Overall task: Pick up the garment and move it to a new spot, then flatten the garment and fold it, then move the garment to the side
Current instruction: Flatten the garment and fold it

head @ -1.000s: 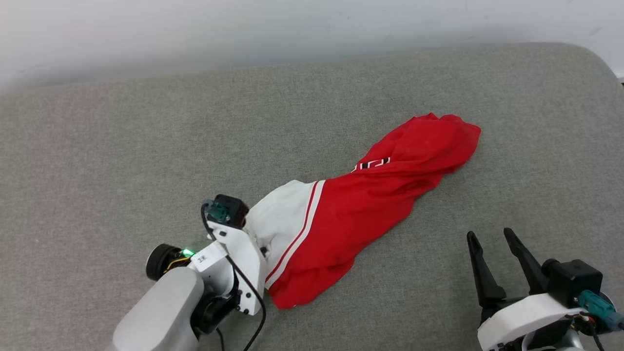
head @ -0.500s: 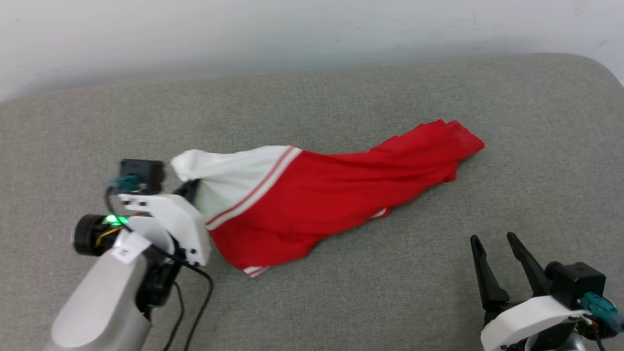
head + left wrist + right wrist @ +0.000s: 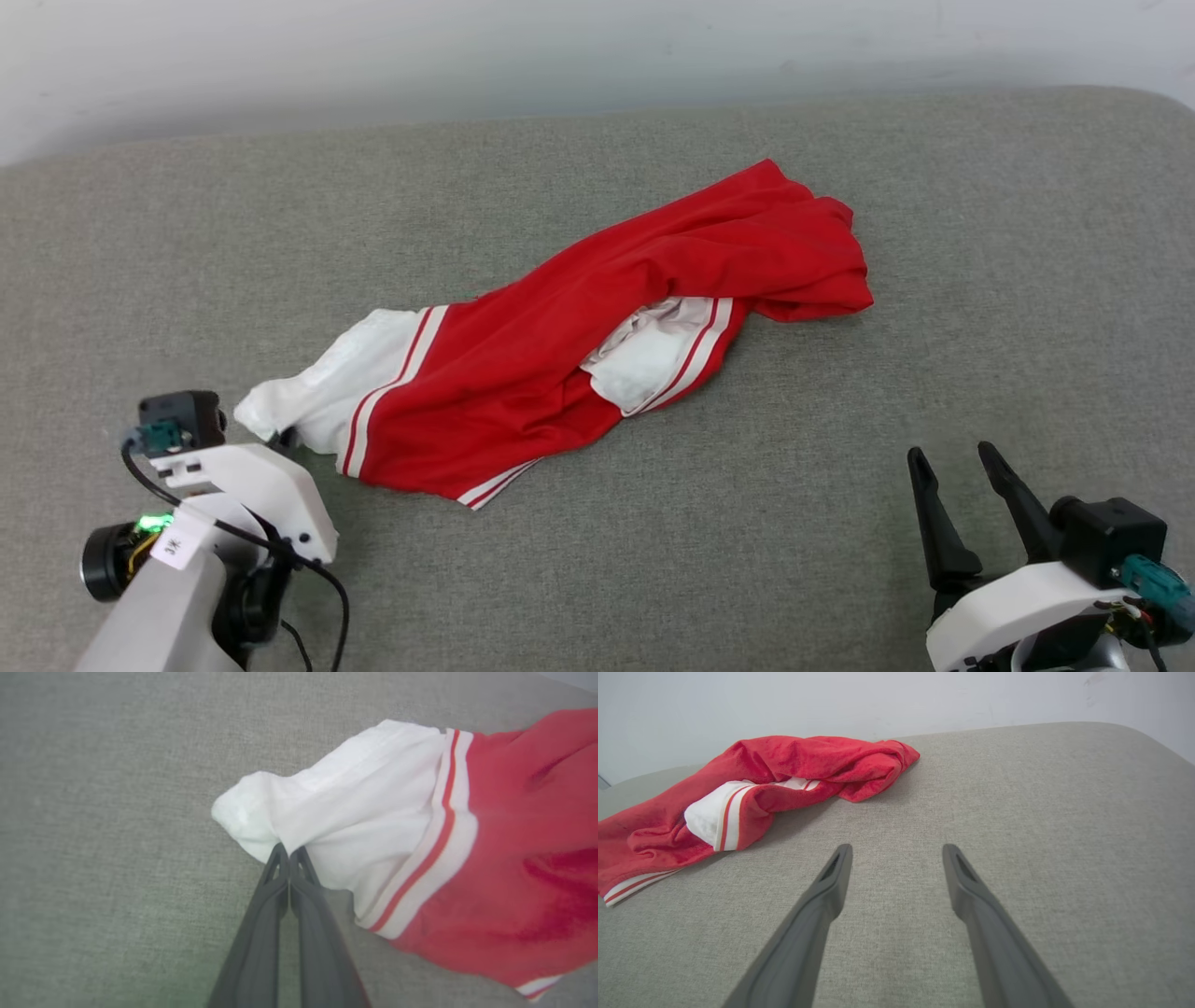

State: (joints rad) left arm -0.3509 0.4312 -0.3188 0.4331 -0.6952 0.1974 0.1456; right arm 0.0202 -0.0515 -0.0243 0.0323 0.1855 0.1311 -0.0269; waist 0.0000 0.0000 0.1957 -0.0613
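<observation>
Two grippers in the head view. The left gripper sits over the left part of the grey fabric surface, well back from its far edge. Its fingers are mostly hidden behind the white wrist housing, and a dark tip meets the white sleeve end. The right gripper is fully open and empty, pointing toward the far edge. The garment lies crumpled in a diagonal band from the left gripper toward the far right corner, and a second white sleeve shows mid-band.

Left wrist view: the left gripper fingers are pressed together, pinching the sleeve's bunched edge. Striped trim, then red.

Right wrist view: the right gripper is apart, holding nothing, over bare surface. The garment is well apart, near the far edge.
</observation>
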